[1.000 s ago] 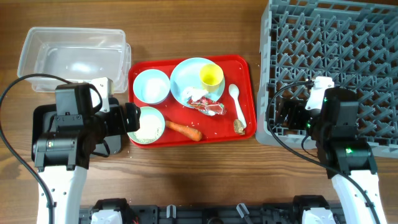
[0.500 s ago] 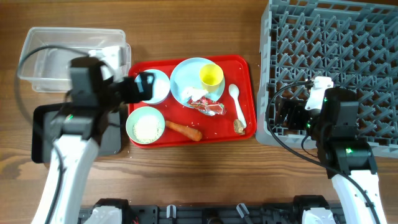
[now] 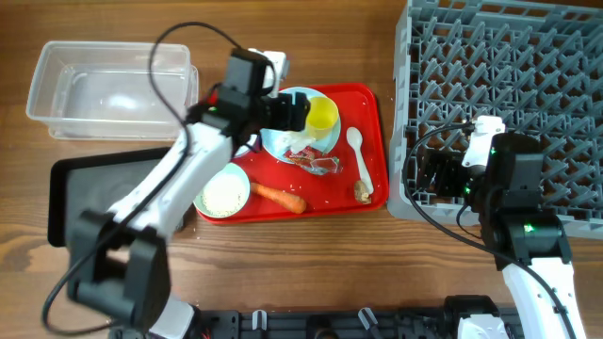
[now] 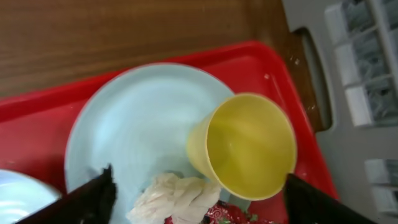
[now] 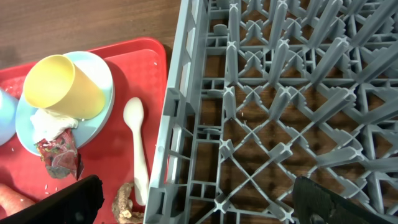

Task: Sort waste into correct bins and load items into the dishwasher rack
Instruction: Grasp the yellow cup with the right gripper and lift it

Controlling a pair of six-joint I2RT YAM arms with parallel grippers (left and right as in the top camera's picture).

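My left gripper (image 3: 294, 113) reaches over the red tray and hangs open above the pale blue plate (image 4: 134, 121). Its fingers (image 4: 93, 199) straddle the white end of the crumpled red-and-white wrapper (image 4: 177, 196) and the near side of the yellow cup (image 4: 249, 146), which stands upright on the plate. Nothing is gripped. On the tray lie the white spoon (image 3: 359, 155), the brown food bit (image 3: 362, 191), the carrot (image 3: 279, 197) and the pale green bowl (image 3: 222, 192) with rice. My right gripper (image 3: 435, 175) stands open over the front left corner of the grey dishwasher rack (image 3: 509, 85).
The clear tub (image 3: 108, 83) sits at the back left, with the black tray (image 3: 85, 193) in front of it. The red tray (image 3: 375, 104) lies between these bins and the rack. My left arm hides most of the white-blue bowl (image 4: 15, 193).
My left arm has swung from beside the black tray up and to the right, across the red tray, to the plate with the cup and wrapper. The right arm has not moved.
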